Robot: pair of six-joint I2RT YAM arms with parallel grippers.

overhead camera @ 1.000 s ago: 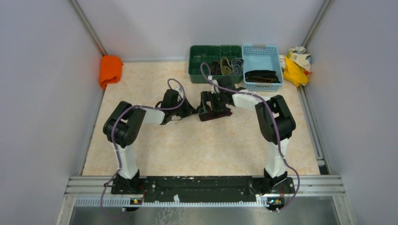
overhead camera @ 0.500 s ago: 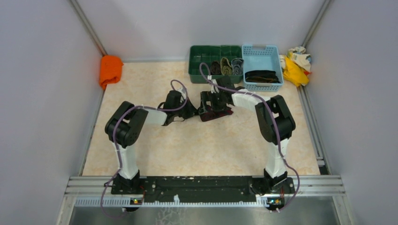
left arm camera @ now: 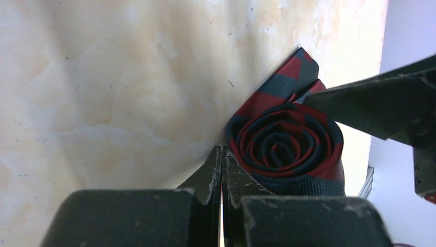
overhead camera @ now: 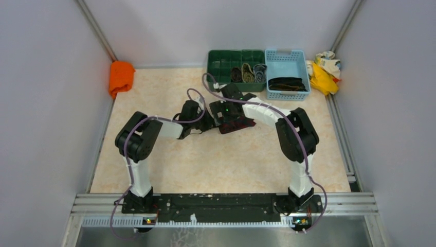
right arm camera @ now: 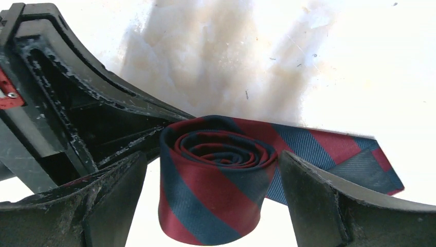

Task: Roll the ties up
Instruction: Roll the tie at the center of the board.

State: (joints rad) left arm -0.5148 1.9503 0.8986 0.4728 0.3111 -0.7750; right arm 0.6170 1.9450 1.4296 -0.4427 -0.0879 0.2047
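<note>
Left end effector [left arm camera: 222,154] is pressed together and pinches nothing. In the top view it [overhead camera: 207,122] lies low on the tabletop [overhead camera: 216,164] just past centre toward 12 o'clock. Its tips sit at the 9 o'clock side of a red-and-navy tie [left arm camera: 285,144], right against it or just beside it; I cannot tell which.

Right end effector [right arm camera: 211,154] is spread wide and straddles that tie [right arm camera: 205,206], one finger on either side of the coil. There is a clear gap at one finger. The other finger is so near the cloth that contact cannot be judged. From above, this end effector [overhead camera: 229,114] comes in from 1 o'clock and covers most of the tie [overhead camera: 239,124].

The tie stands on edge as a tight spiral, and its pointed tail lies flat on the tabletop beside the coil.

Farther off, at 12 o'clock, is a green bin [overhead camera: 221,64] with three rolled ties [overhead camera: 248,73] in a row along its near right side. Touching it at 1 o'clock is a blue basket [overhead camera: 286,53] holding dark ties [overhead camera: 287,83], which lie loose. An orange cloth [overhead camera: 121,76] is at 10 o'clock by the wall. Yellow and cream rags [overhead camera: 324,69] are at 2 o'clock, just beside the basket.
</note>
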